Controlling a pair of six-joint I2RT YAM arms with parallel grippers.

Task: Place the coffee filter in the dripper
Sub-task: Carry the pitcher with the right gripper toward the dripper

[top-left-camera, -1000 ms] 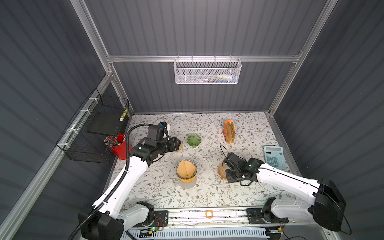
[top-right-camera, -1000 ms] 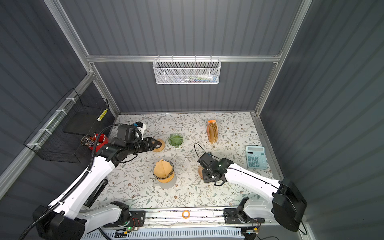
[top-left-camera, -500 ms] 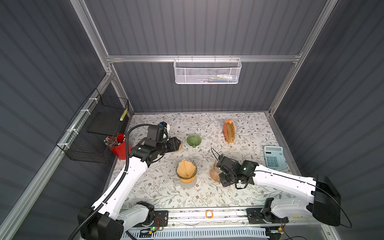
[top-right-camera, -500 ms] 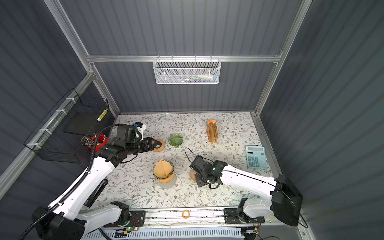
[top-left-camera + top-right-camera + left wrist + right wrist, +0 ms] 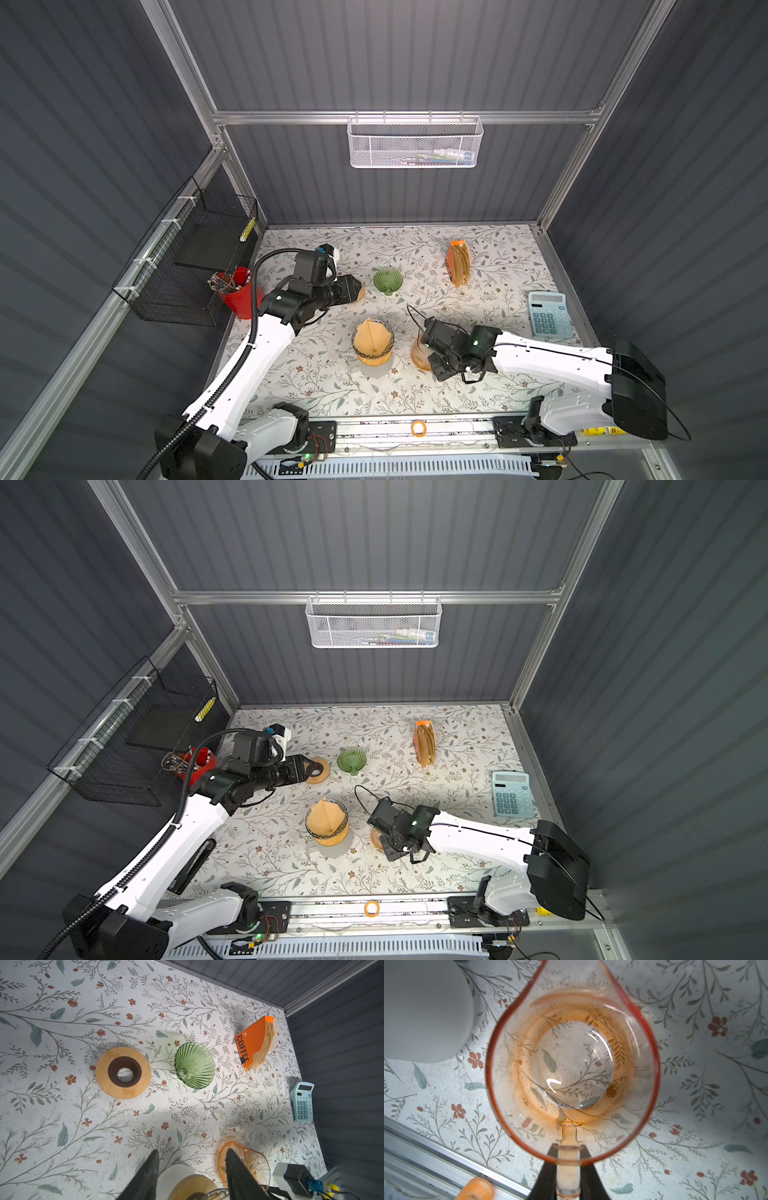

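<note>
Sliding since a second ago, our right gripper (image 5: pixel 430 357) is bringing the orange pitcher (image 5: pixel 417 358) nearer the dripper (image 5: pixel 390 332) in a top view. The coffee filter (image 5: pixel 369 338) is sitting inside it, just beside our gripper, whose tips are hiding beneath the wrist. Left wrist view: our left gripper (image 5: pixel 191 1153) is hanging open, empty. Right wrist view: fingers (image 5: pixel 550 1167) are clamping the pitcher's handle.

Left arm (image 5: pixel 266 345) reaches up and away from its base, wrist bent. Left gripper (image 5: pixel 191 1152) is tilted downward, pointing right, jaws half apart, nothing between them. Right arm (image 5: pixel 548 361) stretched low toward centre, right gripper (image 5: pixel 568 1157) pinched on a jug (image 5: pixel 529 1064) handle.
</note>
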